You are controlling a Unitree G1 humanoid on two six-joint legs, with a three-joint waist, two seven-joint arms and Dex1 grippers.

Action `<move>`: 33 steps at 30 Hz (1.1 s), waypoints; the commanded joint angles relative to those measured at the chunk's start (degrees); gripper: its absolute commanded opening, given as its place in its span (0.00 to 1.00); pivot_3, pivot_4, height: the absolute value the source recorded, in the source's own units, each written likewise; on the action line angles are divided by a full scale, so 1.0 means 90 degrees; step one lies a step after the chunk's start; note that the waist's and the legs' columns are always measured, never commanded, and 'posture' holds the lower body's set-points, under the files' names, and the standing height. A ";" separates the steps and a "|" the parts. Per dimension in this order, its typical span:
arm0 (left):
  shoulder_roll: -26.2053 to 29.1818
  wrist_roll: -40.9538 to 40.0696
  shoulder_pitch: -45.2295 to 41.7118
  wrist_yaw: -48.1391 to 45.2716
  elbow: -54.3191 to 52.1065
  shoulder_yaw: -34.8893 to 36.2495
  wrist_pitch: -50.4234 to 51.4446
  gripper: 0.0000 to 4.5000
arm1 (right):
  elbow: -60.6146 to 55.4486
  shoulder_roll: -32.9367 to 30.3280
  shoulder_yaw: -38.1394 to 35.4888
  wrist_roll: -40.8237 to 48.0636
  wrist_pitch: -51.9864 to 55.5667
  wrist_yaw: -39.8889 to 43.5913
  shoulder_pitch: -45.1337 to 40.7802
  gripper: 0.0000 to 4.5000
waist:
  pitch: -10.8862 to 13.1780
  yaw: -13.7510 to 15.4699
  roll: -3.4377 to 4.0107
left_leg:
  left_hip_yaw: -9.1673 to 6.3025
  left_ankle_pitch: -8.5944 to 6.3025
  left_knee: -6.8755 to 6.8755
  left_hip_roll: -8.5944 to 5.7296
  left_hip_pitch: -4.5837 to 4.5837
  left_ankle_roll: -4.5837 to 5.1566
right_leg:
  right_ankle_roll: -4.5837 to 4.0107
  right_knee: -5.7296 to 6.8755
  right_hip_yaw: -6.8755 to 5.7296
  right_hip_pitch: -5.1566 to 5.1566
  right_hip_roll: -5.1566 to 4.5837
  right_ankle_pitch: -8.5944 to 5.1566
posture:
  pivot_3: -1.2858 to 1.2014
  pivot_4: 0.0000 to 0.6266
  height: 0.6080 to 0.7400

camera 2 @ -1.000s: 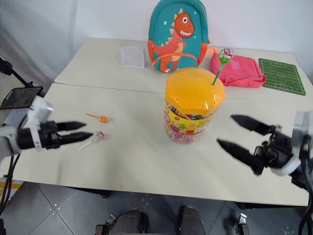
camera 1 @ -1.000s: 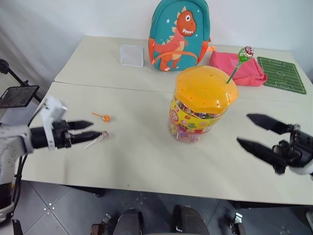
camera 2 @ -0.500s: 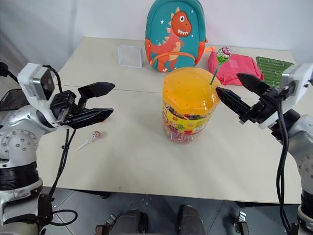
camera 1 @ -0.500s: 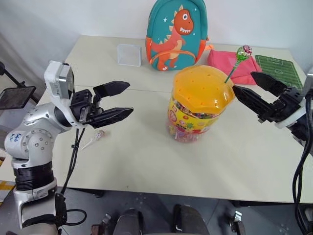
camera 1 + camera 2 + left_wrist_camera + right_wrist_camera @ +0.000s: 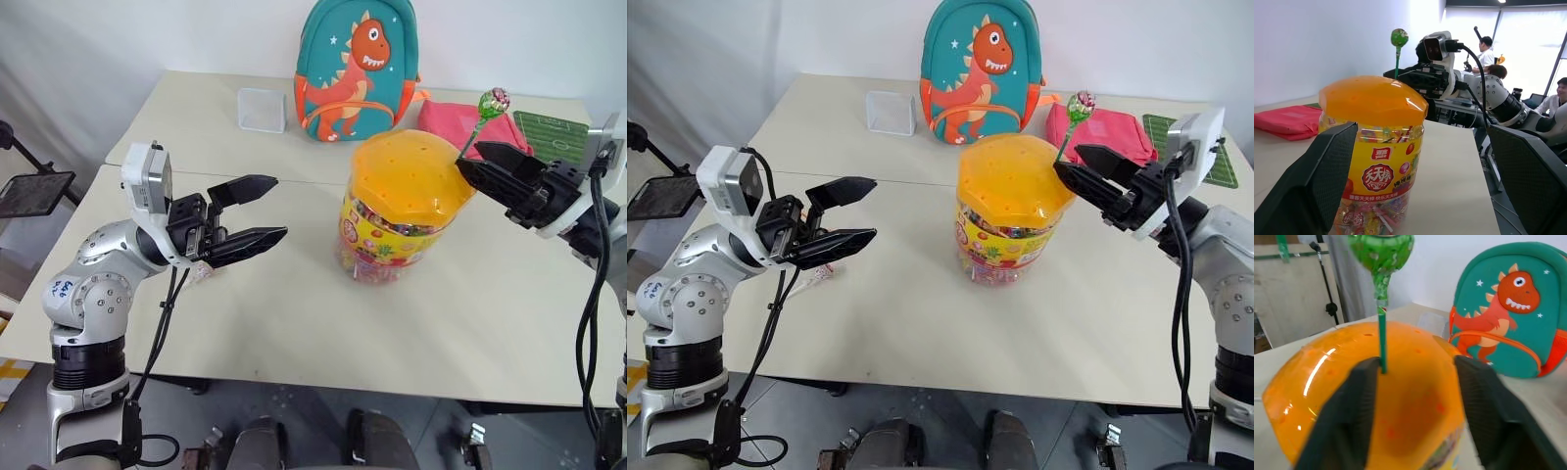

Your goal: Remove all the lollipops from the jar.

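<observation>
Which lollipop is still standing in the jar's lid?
The green-stick lollipop, upright in a hole of the jar lid by the right tool. Another lollipop lies on the table behind the left tool.

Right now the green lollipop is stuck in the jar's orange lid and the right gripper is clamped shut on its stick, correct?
Not quite. The green lollipop does stand in the jar's orange lid, but the right gripper is not clamped on the stick. The right wrist view shows its fingers apart, with the stick beside one of them.
</observation>
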 commanded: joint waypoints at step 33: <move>0.0015 0.0956 -0.0123 -0.1748 -0.0073 -0.1830 -0.1342 1.00 | 0.0861 -0.2799 -0.2084 -0.1310 0.2838 -0.0439 0.3564 0.00 | -0.0004 -0.0009 0.0014 | 0.0034 -0.0004 -0.0007 0.0001 0.0005 0.0008 | 0.0000 -0.0041 0.0014 0.0007 0.0003 0.0000 | 0.52 0.24 1.00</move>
